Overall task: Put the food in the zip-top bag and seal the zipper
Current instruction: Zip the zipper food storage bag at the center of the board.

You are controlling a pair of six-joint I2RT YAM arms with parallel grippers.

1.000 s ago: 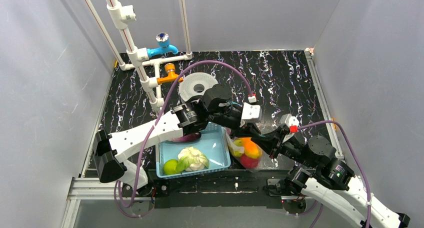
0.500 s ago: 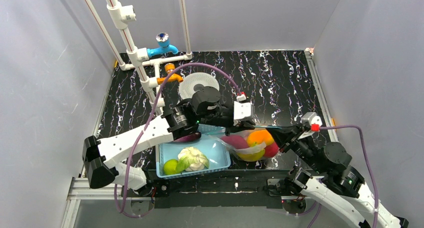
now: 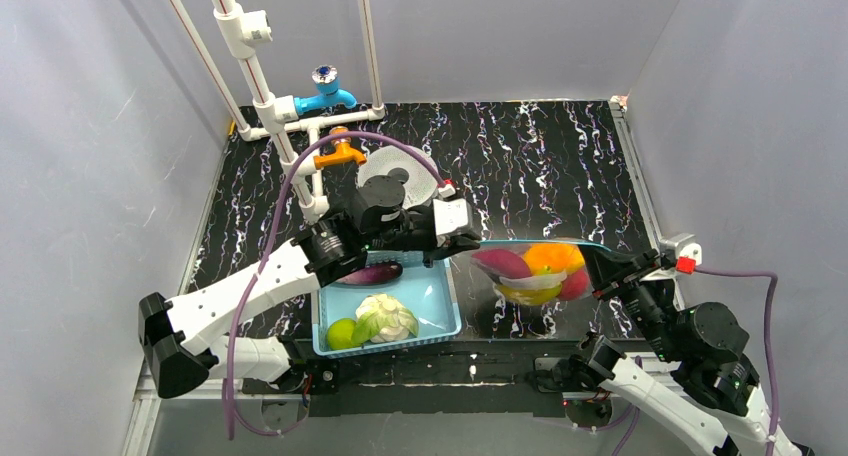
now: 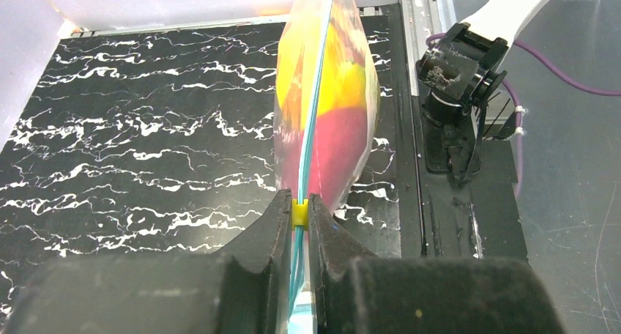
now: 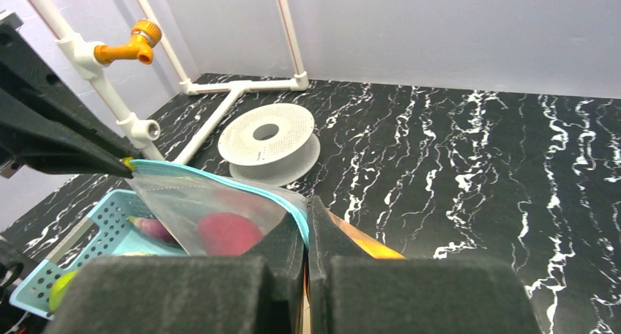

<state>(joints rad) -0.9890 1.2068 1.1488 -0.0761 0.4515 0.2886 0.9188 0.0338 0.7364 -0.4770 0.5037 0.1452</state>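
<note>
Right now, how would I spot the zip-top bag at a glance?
Over the black marbled table, right of the light-blue basket, the zip-top bag is stretched between the left gripper and right gripper. It alone is clear plastic, teal-edged, with orange, yellow and red toy fruit inside.

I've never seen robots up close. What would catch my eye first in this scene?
A clear plastic zip-top bag full of orange, yellow and maroon toy food is stretched taut right of centre between the left gripper and the right gripper, both clamped on its teal-blue zipper strip. Left of it sits a light-blue slotted plastic basket holding a white cauliflower and a green fruit.
</note>
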